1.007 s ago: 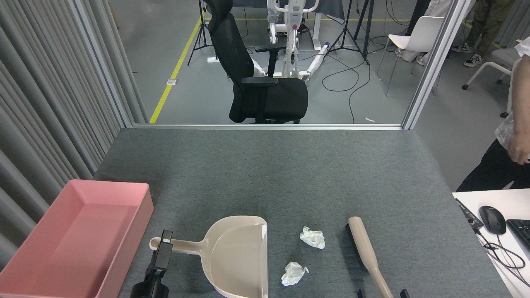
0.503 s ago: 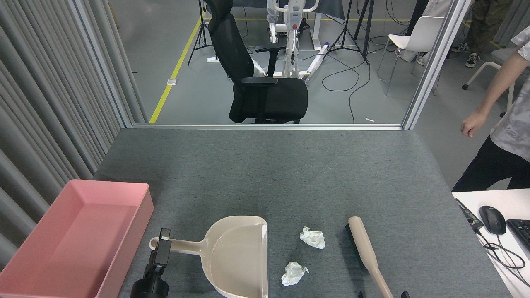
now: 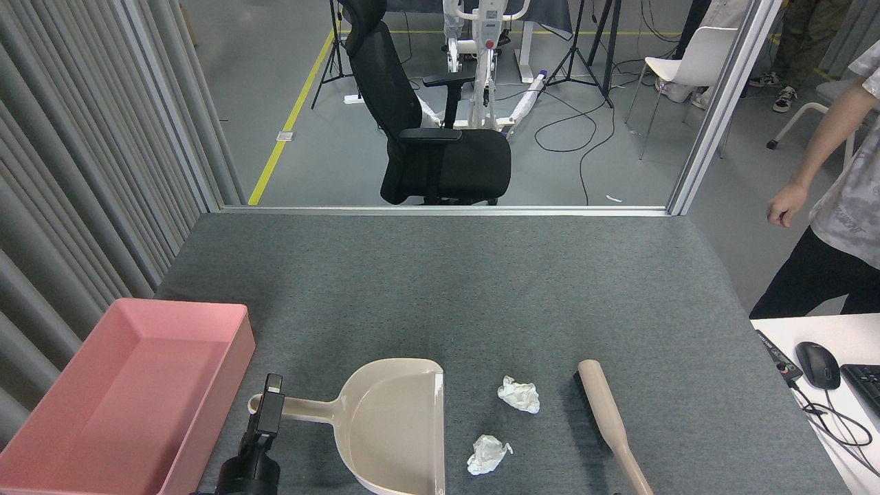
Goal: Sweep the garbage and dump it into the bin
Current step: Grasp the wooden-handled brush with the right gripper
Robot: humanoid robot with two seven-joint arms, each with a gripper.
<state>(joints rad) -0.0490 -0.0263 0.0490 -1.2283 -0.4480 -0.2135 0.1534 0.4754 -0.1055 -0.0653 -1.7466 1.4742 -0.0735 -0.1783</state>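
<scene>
Two crumpled white wads of garbage lie on the grey table: one right of the dustpan's mouth, the other nearer the front edge. The pink bin stands at the front left, and nothing shows inside it. A beige dustpan lies between the bin and the wads, its handle pointing left. My left gripper hovers at the handle's end. It is dark and seen end-on, so its jaws are unreadable. A beige brush lies right of the wads. My right gripper is out of view.
A person stands at the table's right side. A white desk with a mouse and cables adjoins the right front corner. A black office chair stands beyond the far edge. Grey curtain panels line the left.
My left gripper has shifted slightly left and back along the dustpan handle. The right gripper's two fingertips have dropped below the bottom edge. The person's arm has moved.
</scene>
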